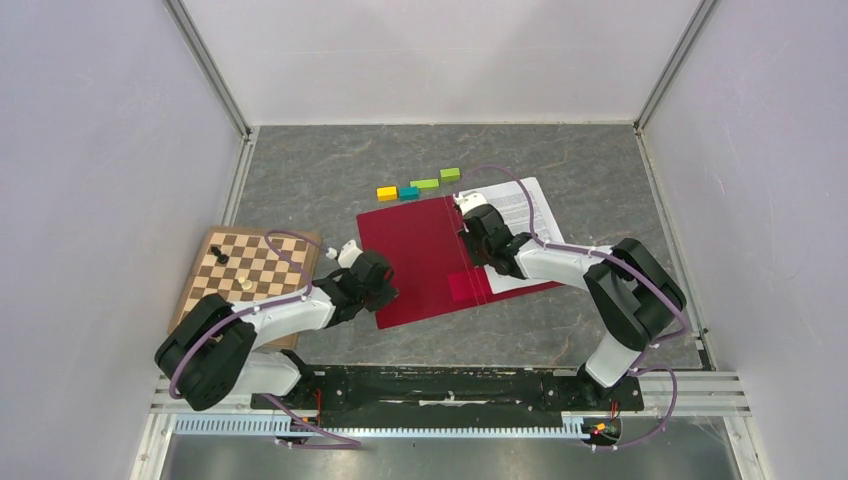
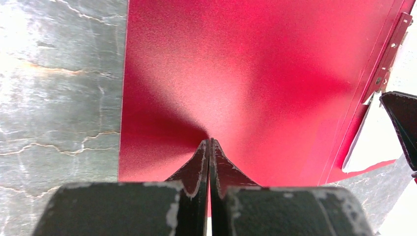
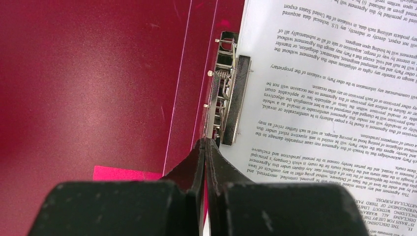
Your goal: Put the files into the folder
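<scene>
Now, left wrist: your left claw [image 2: 210, 142], shut and empty, seemingly pins the folder [image 2: 246, 64] open beneath its tips. Right wrist: your right claw [image 3: 204, 142], shut, empty, presses the spine [image 3: 201, 49]; the files [image 3: 319, 73] lie just right. Overhead: it lies flat on the worktop [image 1: 330, 170].

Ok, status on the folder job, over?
Both jaws shut: left gripper on the folder, left cover; right gripper by the clip. Folder open, papers on its right half. Blocks beyond far edge, not blocking.
</scene>
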